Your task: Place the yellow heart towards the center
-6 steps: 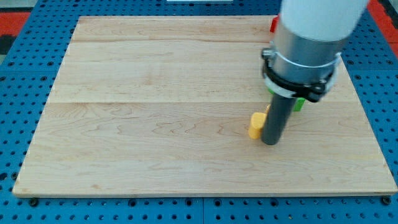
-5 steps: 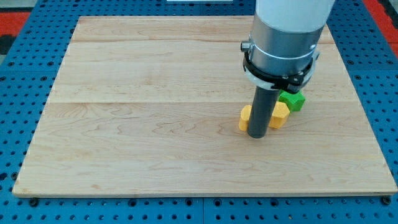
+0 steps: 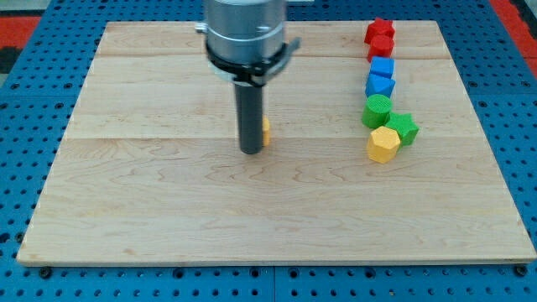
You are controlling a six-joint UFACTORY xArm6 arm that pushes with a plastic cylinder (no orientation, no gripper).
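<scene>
The yellow heart (image 3: 265,132) sits near the middle of the wooden board (image 3: 168,201), mostly hidden behind my rod; only a thin yellow edge shows to the rod's right. My tip (image 3: 251,151) rests on the board, touching or almost touching the heart's left side. The arm's body covers the board's top middle.
A column of blocks stands at the view's right: two red blocks (image 3: 379,36), two blue blocks (image 3: 380,76), a round green block (image 3: 377,110), a green block (image 3: 404,128) and a yellow hexagon (image 3: 383,144). Blue pegboard surrounds the board.
My rod has moved far to the view's left and slightly up, and the yellow heart has gone with it from beside the yellow hexagon to the board's middle. The other blocks stayed, except the yellow hexagon and the green star, which shifted slightly.
</scene>
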